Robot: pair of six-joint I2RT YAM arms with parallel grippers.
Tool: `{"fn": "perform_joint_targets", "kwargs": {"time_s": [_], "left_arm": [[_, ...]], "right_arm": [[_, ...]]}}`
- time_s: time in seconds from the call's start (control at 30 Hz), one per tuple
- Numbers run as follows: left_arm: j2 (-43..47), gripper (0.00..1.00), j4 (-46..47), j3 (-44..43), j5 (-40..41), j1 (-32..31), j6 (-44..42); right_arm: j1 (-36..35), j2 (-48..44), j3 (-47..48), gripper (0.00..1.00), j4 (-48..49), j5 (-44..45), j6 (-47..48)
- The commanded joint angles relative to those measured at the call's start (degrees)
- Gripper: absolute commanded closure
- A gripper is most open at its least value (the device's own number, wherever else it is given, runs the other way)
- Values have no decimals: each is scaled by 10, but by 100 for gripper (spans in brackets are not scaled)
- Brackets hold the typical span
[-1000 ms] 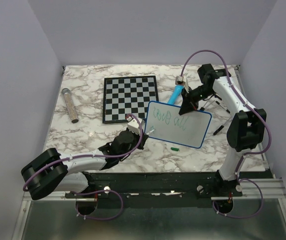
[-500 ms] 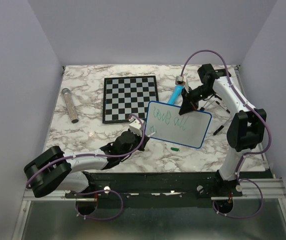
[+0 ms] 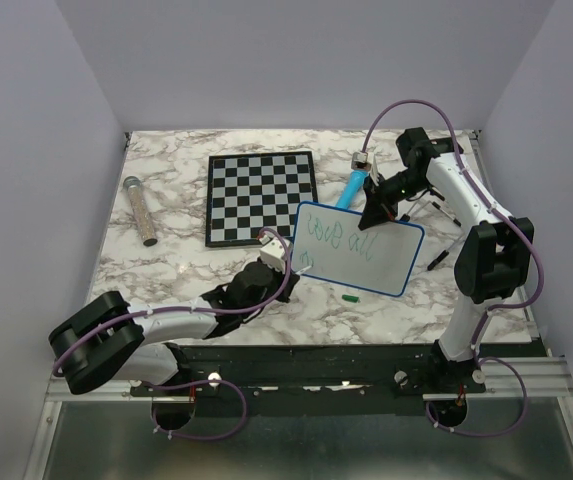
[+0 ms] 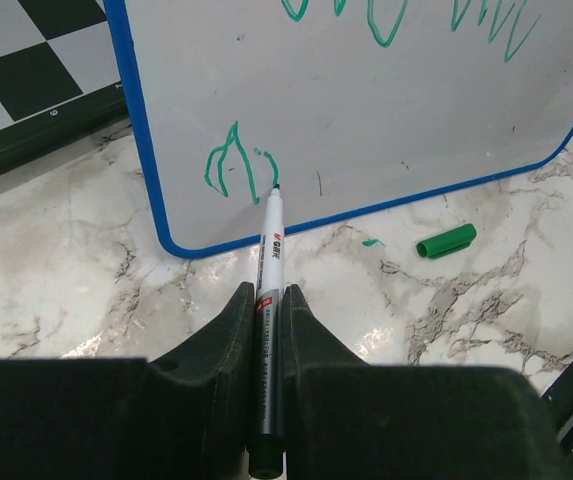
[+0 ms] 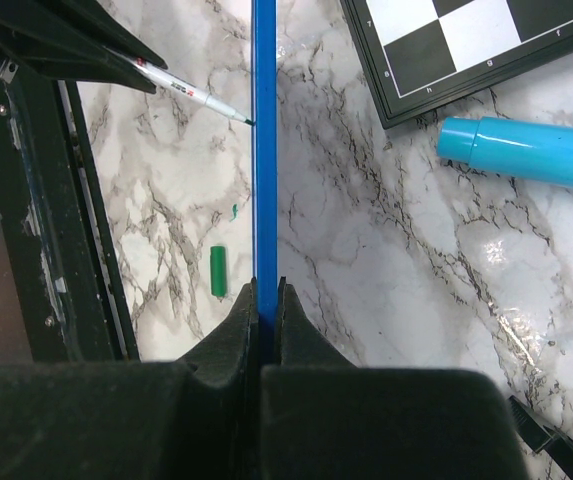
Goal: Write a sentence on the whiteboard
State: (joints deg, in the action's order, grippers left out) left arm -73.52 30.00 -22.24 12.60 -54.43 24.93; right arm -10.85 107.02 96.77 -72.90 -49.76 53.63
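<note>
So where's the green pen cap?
In the top view the cap lies on the table just off the whiteboard's near edge. In the left wrist view it is right of the pen.

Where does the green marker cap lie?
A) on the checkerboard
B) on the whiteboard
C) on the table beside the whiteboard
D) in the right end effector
C: the green cap lies on the marble table, just outside the blue rim of the whiteboard.
</note>
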Motion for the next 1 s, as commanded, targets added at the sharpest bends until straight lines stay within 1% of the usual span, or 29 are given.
{"fn": "perform_joint_targets", "kwargs": {"time_s": [0.0, 0.23, 0.43, 0.63, 0.73, 0.97], "left_arm": [[9, 100, -3, -24, 4, 3, -7], [12, 100, -8, -40, 5, 4, -15], [-9, 100, -8, -54, -14, 4, -14], [1, 100, 1, -40, -30, 4, -9], [10, 100, -11, -40, -40, 4, -9], [-13, 100, -19, -45, -52, 4, -8]], "right_arm": [[-1, -1, -1, 100, -3, -3, 7], [-2, -1, -1, 100, -3, -4, 8], [-1, -2, -1, 100, -3, -3, 8], [-1, -2, -1, 100, -3, -4, 8], [-1, -2, -1, 100, -4, -4, 8], [-1, -2, -1, 100, -4, -4, 8]]}}
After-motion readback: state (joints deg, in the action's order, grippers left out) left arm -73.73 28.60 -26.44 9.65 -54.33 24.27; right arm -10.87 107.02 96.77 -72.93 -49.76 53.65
